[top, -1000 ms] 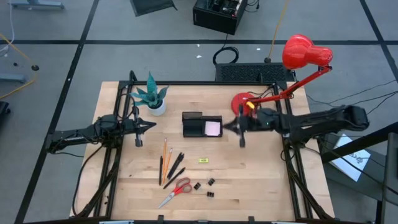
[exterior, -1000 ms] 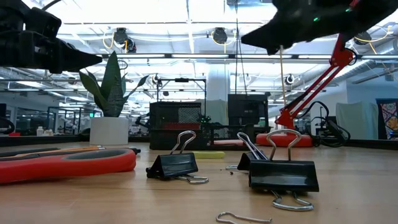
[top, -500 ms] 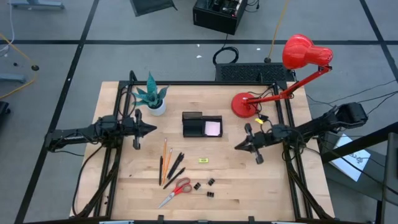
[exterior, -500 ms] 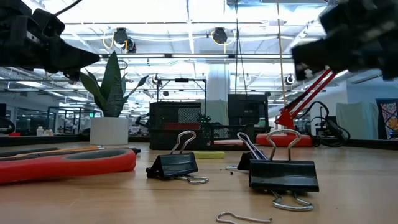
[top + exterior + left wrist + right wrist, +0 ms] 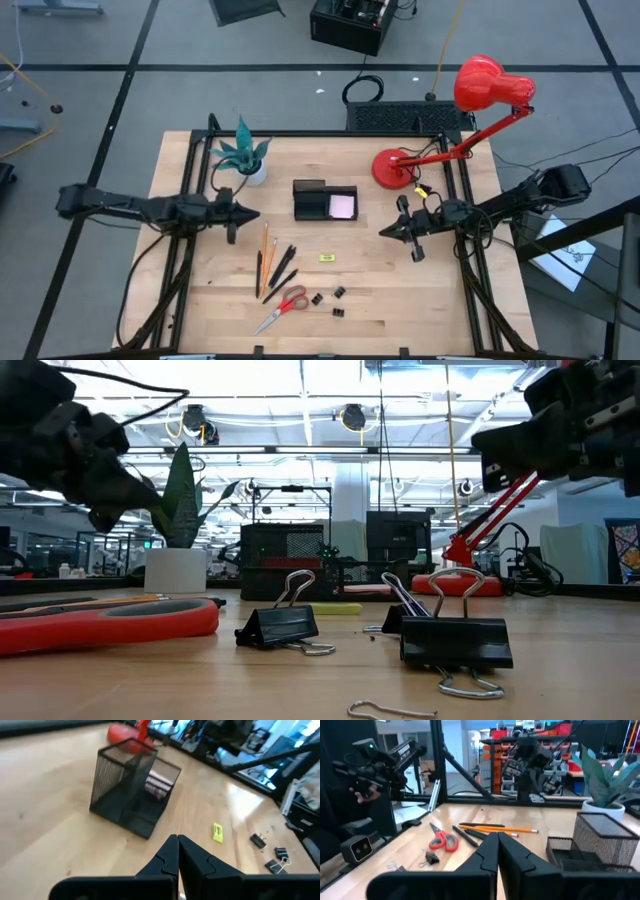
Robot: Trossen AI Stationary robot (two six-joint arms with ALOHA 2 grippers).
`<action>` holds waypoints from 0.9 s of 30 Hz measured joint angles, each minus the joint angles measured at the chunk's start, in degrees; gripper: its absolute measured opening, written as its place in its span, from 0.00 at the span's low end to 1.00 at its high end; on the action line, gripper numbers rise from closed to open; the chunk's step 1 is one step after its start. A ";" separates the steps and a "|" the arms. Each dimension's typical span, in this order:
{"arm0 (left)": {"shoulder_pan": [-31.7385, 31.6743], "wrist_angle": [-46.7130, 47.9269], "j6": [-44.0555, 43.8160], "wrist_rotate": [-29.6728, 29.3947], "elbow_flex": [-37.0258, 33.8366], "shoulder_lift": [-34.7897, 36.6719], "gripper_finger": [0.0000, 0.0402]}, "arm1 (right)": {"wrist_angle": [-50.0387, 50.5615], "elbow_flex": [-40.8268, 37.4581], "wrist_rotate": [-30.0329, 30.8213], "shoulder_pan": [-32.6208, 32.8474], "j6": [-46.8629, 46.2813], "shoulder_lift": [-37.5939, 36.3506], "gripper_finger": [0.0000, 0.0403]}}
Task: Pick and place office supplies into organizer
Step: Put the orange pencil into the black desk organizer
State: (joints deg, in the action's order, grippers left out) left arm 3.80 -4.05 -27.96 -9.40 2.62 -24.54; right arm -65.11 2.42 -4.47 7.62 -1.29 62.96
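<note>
1. Over the left half of the table, the left hand (image 5: 245,212) hangs above the wood with its fingers pressed together and nothing between them; it points toward the pencils (image 5: 266,240), likely lining up for a first pick.
2. Just beyond its tip lie the pens (image 5: 283,262), and nearer the front edge the scissors (image 5: 290,302) and binder clips (image 5: 338,293), all loose on the table, none yet sorted.
3. A small yellow piece (image 5: 327,258) sits alone near the table's middle.
4. The organizer (image 5: 312,200) stands toward the back edge, with a pink sticky-note pad (image 5: 342,206) already in one of its compartments.
5. Near the right edge, the right hand (image 5: 385,232) waits, fingers pressed together and empty, clear of the supplies so the left arm has room.
</note>
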 joint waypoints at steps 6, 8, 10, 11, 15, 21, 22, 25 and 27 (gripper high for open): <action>4.93 0.02 -3.86 -1.69 6.86 -13.24 0.02 | -2.83 -0.04 -0.02 -0.02 5.21 0.02 0.00; 6.75 0.11 -4.26 -2.62 9.66 -17.52 0.02 | -5.77 -0.07 -0.08 -0.02 6.56 0.00 0.00; 8.16 0.65 -6.24 -5.13 13.03 -21.29 0.02 | -7.44 -0.07 -0.13 -0.02 8.09 0.02 0.00; 8.79 2.13 -7.71 -6.45 15.02 -22.92 0.02 | -7.98 -0.07 -0.09 -0.02 8.84 0.02 0.00; 11.60 14.56 -10.39 -8.15 24.21 -29.99 0.01 | -9.72 -0.11 -0.05 -0.51 10.38 0.02 0.00; 12.66 36.73 -24.13 -12.10 37.16 -41.50 0.04 | -9.67 -0.11 0.10 -1.68 9.28 0.02 0.00; 12.40 38.21 -26.28 -11.26 38.91 -43.02 0.06 | -9.66 -0.11 0.17 -1.70 9.17 0.02 0.00; 11.31 40.50 -30.60 -8.38 42.75 -46.90 0.13 | -9.68 -0.11 0.09 -1.70 9.33 0.02 0.01; 10.42 40.60 -33.61 -5.80 44.30 -48.98 0.18 | -9.68 -0.11 0.02 -1.70 9.36 0.02 0.01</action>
State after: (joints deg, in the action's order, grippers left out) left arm 14.22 36.55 -61.57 -15.20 46.93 -73.52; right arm -74.78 2.31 -4.45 5.91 8.08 62.98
